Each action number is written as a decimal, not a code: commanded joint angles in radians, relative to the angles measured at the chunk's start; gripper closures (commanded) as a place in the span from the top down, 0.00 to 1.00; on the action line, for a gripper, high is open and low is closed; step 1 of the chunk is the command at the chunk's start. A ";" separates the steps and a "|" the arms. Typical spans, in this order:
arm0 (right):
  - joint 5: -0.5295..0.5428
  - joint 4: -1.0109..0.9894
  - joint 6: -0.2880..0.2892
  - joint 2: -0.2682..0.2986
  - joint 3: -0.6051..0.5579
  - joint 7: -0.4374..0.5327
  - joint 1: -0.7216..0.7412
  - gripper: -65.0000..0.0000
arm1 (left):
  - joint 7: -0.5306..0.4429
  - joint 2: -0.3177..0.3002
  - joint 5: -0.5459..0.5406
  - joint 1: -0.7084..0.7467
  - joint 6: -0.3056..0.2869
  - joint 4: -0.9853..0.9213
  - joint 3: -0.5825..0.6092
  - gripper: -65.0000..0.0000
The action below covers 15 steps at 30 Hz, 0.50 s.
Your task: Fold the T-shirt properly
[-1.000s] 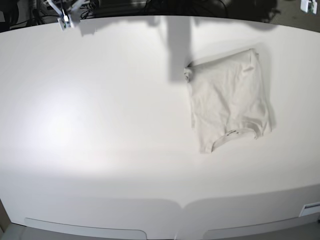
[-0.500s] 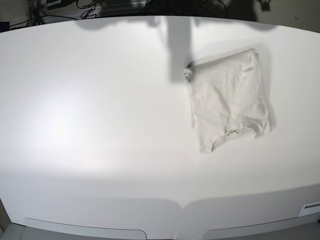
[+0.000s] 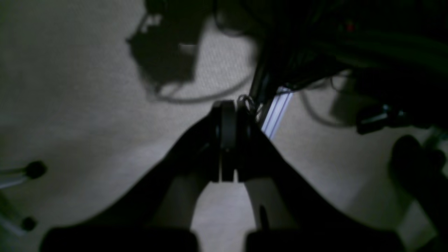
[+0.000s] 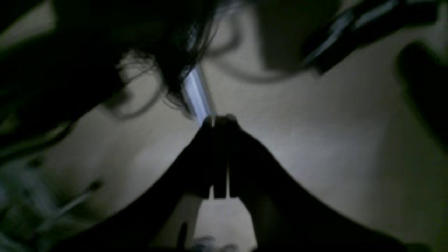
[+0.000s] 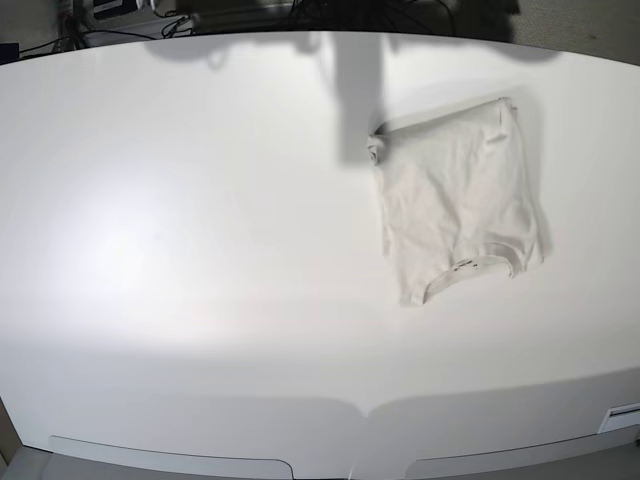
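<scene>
Your tabletop (image 5: 200,250) fills the base view, white and wide, and the only thing on it is the T-shirt (image 5: 455,200), lying toward two o'clock of centre. It sits as a compact, roughly rectangular packet, slightly skewed, with the ribbed neck (image 5: 470,268) and its small label at the six o'clock edge of the packet. A small bunched lump of cloth (image 5: 376,148) pokes out at the packet's ten o'clock corner, and the top edge near one o'clock looks a little rumpled.

Neither arm shows in the base view. Each wrist camera looks down past its own gripper at carpeted floor (image 3: 87,105) and dark cables — not at the tabletop, so both arms look parked off the work area. The left gripper (image 3: 227,140) has its fingers pressed together with nothing between them; the right gripper (image 4: 218,154) is likewise closed and empty.

You seem to be at the very end: the folding looks done and the arms are clear of the shirt. If you want a tidier result, the next move would be to bring one arm in over the ten o'clock corner, part the gripper, and tuck or flatten that lump without dragging the layers beneath.
</scene>
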 commanded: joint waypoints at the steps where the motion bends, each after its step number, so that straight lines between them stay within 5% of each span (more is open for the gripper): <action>1: -0.043 -0.048 0.008 0.007 0.003 0.021 0.028 0.00 | -0.006 0.006 0.035 -0.026 -0.008 -0.050 0.000 0.00; 7: -0.172 -0.341 -0.010 0.007 0.003 0.134 0.219 0.00 | -0.103 0.039 0.193 -0.237 0.122 -0.343 0.001 0.00; 15: -0.248 -0.430 -0.066 0.007 0.003 0.212 0.330 0.00 | -0.108 0.037 0.179 -0.327 0.187 -0.388 0.001 0.00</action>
